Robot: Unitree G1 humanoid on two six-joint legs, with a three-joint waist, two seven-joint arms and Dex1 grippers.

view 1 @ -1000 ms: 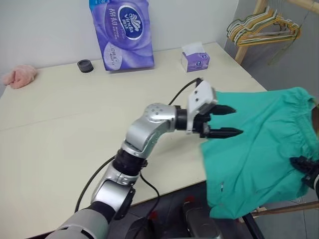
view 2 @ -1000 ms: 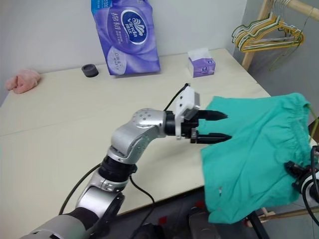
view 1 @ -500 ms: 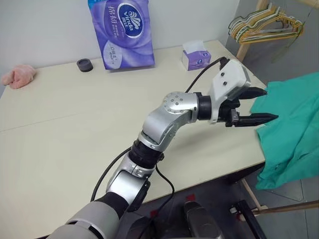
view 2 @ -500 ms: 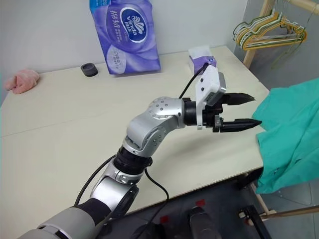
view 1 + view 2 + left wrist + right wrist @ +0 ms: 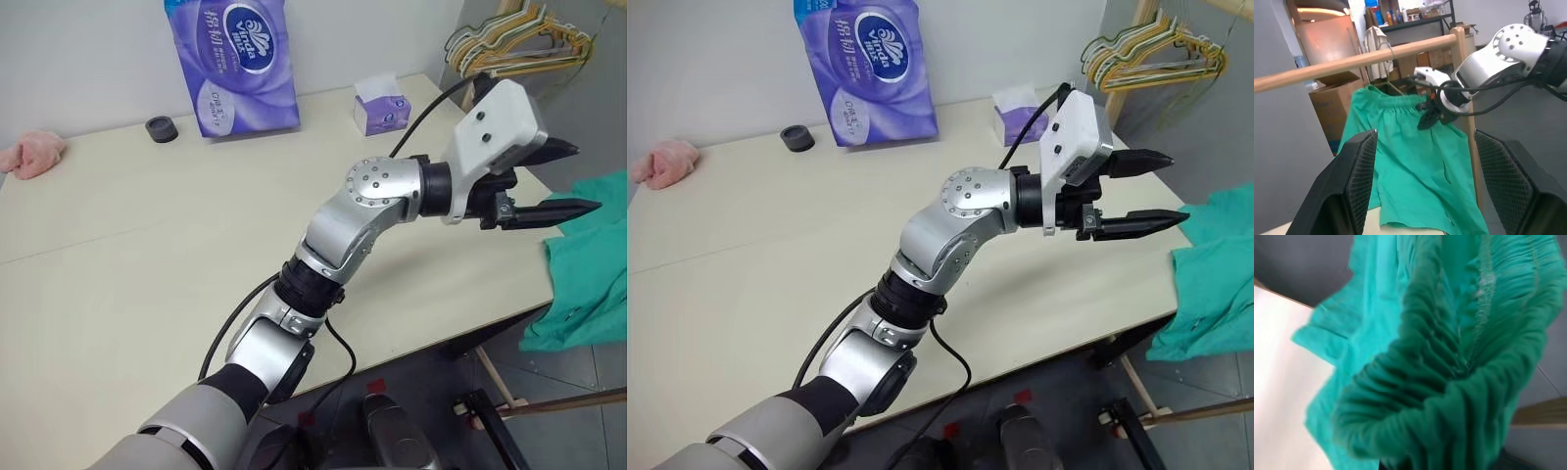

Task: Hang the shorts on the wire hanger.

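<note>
The teal-green shorts (image 5: 1410,161) hang off the table's right edge (image 5: 1215,269), beside a wooden rail. My right gripper (image 5: 1427,117) is shut on their gathered waistband, and the bunched elastic (image 5: 1449,372) sits close in the right wrist view. A thin wire hanger (image 5: 1393,85) hangs from the rail (image 5: 1352,61), just above the waistband. My left gripper (image 5: 580,178) is raised over the table's right end. It points at the shorts, open with nothing between its fingers.
On the cream table (image 5: 118,255) stand a purple tissue pack (image 5: 233,64), a small tissue box (image 5: 382,113) and a black roll (image 5: 160,128). A pink cloth (image 5: 34,157) lies at the far left. Several coloured hangers (image 5: 514,44) hang on the rack beyond the right corner.
My right gripper has carried the shorts off the table to the right, up by the rail. My left gripper has risen and swung right, staying open.
</note>
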